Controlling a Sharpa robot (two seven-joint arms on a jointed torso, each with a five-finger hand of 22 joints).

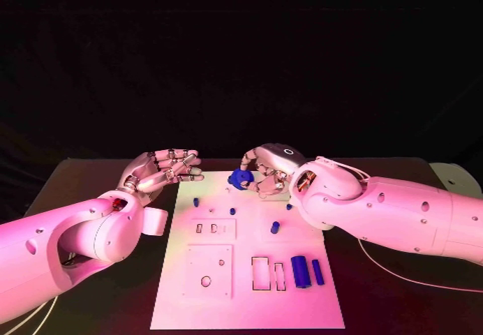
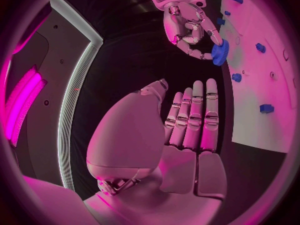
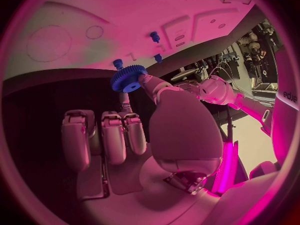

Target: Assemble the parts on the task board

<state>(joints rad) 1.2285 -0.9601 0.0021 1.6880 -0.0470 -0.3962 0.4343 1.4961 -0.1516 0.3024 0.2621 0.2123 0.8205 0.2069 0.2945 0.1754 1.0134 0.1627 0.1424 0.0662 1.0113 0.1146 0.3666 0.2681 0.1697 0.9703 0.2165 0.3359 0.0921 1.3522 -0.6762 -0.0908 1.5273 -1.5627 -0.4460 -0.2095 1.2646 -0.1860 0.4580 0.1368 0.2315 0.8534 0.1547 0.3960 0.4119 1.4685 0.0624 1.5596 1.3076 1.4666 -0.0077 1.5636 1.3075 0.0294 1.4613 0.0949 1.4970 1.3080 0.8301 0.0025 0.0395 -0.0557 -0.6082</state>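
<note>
The white task board (image 1: 246, 307) lies in the middle of the black table, with small blue pegs (image 1: 232, 210) standing in it and blue cylinders (image 1: 300, 271) lying near its right side. My right hand (image 1: 270, 167) hovers over the board's far edge and pinches a blue gear (image 1: 241, 178) between thumb and a finger; the gear (image 3: 128, 78) shows its toothed rim in the right wrist view, and the gear (image 2: 220, 52) also appears in the left wrist view. My left hand (image 1: 164, 169) is raised beside the board's far left corner, fingers apart and holding nothing (image 2: 194, 117).
The board carries rectangular recesses (image 1: 213, 227), a square plate with round holes (image 1: 209, 271) and two slots (image 1: 268, 273). Black table (image 1: 100, 188) surrounds the board on both sides. A pale object (image 1: 455, 178) sits at the table's far right.
</note>
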